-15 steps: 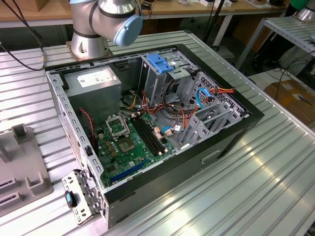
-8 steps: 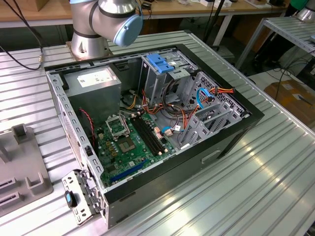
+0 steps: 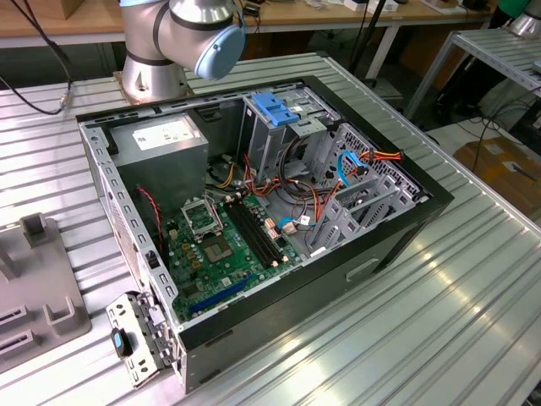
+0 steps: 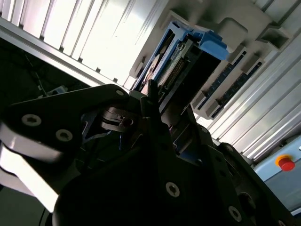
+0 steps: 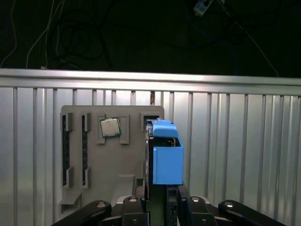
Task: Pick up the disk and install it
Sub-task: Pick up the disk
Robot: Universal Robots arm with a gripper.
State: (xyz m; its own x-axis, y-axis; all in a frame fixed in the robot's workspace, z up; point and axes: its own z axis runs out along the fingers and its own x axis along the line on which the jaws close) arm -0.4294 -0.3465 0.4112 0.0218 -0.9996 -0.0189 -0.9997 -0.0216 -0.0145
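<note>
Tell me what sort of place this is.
Probably a robotics lab set up for computer assembly: an open computer case sits on a ribbed metal table beside a robot arm, with workbenches behind.

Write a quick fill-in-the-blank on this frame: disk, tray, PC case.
1. The disk is clipped in a plastic frame coloured ____.
2. It is held on edge by the gripper over the grey ____, near a square chip, not in the computer case.
3. In the exterior view, the circuit board inside the computer case is coloured ____.
Missing words: blue; tray; green.
</note>
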